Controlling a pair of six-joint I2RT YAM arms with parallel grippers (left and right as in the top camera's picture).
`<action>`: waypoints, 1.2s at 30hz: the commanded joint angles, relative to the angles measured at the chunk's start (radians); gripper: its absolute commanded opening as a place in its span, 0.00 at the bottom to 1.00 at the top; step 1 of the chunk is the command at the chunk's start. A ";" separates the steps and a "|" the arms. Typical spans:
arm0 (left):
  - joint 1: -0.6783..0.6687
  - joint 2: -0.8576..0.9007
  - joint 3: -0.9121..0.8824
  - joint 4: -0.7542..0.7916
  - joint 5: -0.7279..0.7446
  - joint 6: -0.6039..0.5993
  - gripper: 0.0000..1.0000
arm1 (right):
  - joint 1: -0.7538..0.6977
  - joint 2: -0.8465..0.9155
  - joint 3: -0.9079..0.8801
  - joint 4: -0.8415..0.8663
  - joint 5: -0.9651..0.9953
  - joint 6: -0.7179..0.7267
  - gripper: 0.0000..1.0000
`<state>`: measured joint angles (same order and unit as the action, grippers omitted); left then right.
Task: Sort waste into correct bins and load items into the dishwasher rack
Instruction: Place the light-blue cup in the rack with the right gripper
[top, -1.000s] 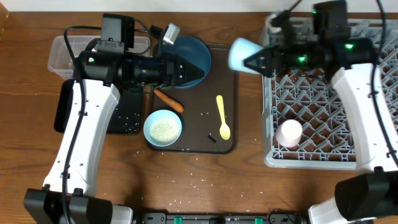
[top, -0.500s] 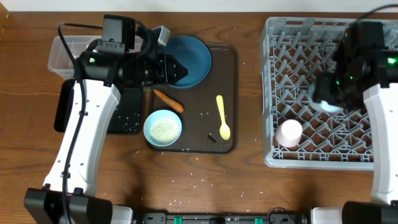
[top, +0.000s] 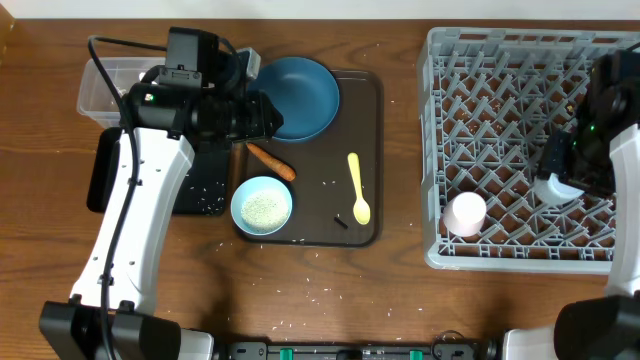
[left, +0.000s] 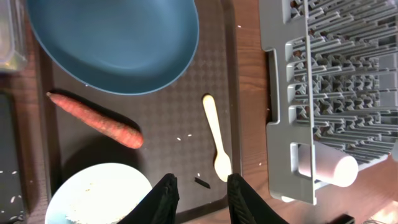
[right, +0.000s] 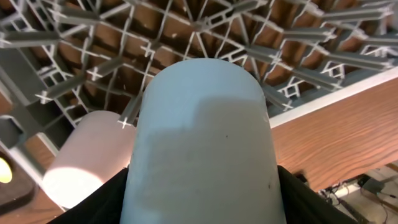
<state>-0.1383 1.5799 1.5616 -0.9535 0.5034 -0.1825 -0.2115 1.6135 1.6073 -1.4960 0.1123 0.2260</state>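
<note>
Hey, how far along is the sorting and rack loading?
Done: the pink cup sits in the rack. In hand: the right gripper holds the light blue cup over the rack. Left: blue plate, bowl of rice, yellow spoon and carrot on the brown tray, plus rice grains on the table.

Table (top: 400, 280): brown wood, grain running left to right; bare wood shows along the near edge and down the middle.
Serving tray (top: 368, 150): dark brown, rectangular with rounded corners and a low raised rim; lies flat at mid-table, long side running front to back. The left wrist view shows a fine checkered texture on its floor.
Dark fragment (top: 340, 221): small black sliver lying flat on the serving tray, towards its near right corner; too small to identify.
Corner object (top: 5, 30): tan-brown edge at the far left, mostly cut off by the frame; possibly cardboard.
Background strip (top: 320, 8): pale surface beyond the table's far edge.
</note>
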 joint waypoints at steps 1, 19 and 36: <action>0.001 -0.010 -0.009 -0.003 -0.027 0.006 0.29 | -0.015 0.010 -0.068 0.044 -0.022 -0.014 0.57; 0.001 0.003 -0.010 -0.003 -0.026 0.006 0.29 | -0.019 0.010 -0.309 0.304 -0.108 0.019 0.50; 0.001 0.003 -0.010 -0.007 -0.026 0.005 0.29 | -0.014 0.010 -0.451 0.438 -0.113 0.107 0.64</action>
<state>-0.1387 1.5803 1.5612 -0.9592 0.4896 -0.1829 -0.2195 1.6154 1.1938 -1.0412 -0.0353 0.3073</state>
